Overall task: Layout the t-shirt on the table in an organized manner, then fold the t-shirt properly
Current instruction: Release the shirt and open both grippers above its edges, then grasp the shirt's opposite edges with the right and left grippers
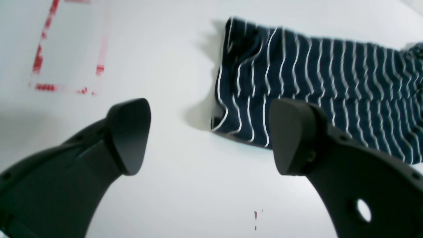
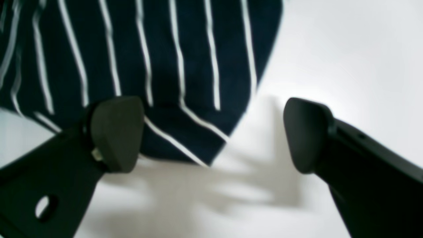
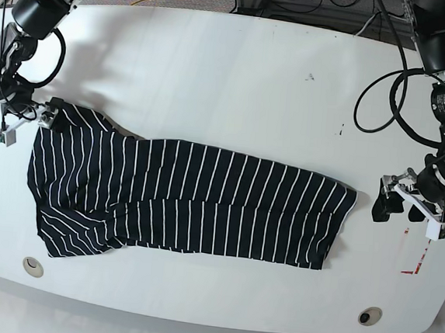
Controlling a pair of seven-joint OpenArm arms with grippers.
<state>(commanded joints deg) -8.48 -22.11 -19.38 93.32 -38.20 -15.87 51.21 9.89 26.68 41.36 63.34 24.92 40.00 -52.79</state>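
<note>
Shirt: one striped shirt (image 3: 188, 199) lies flat on the white table (image 3: 238, 82), long axis running side to side in the base view.
Right gripper: the right gripper (image 3: 26, 114) hangs at the shirt's upper corner, jaws apart, holding nothing; cloth lies just under one finger (image 2: 115, 132).
Left gripper: the left gripper (image 3: 410, 205) sits near the opposite end, jaws apart and empty, the shirt edge just beside it.
Nearer arm: right, I judge.
Count: one shirt, two grippers, two table holes, several red marks (image 1: 43, 62).
</note>
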